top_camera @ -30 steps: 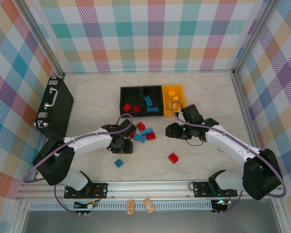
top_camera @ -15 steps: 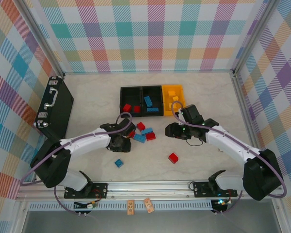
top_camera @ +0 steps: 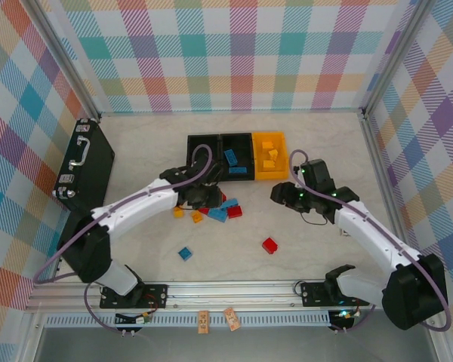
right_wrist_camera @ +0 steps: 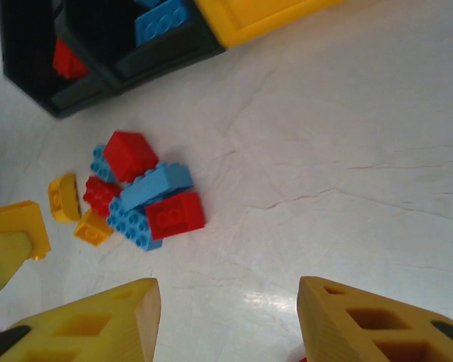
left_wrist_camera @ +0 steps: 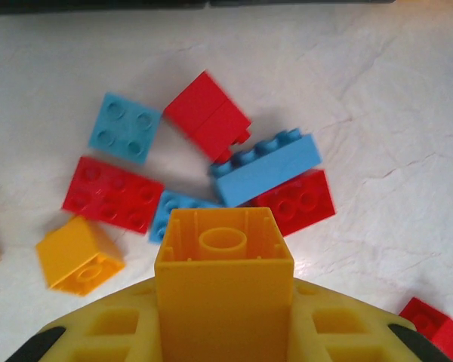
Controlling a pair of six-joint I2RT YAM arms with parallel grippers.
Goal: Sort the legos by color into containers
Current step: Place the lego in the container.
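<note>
Left wrist camera: the left gripper (left_wrist_camera: 224, 317) clamps a yellow-orange brick (left_wrist_camera: 223, 260) above the mixed pile (left_wrist_camera: 264, 167) mid-table, presumably bound for the yellow bin (top_camera: 272, 179) toward the far edge. The right gripper (right_wrist_camera: 226, 317) gapes empty, keeping clear.

Bright, even light; soft shadows, v. slight glare.

My left gripper (left_wrist_camera: 225, 328) clamps a yellow brick (left_wrist_camera: 224, 260), hollow underside facing me. Beyond it on the table (left_wrist_camera: 392, 113), a long blue brick (left_wrist_camera: 266, 167) lies touching red bricks (left_wrist_camera: 296, 202), with an orange cube (left_wrist_camera: 79, 255) just left of them.
</note>
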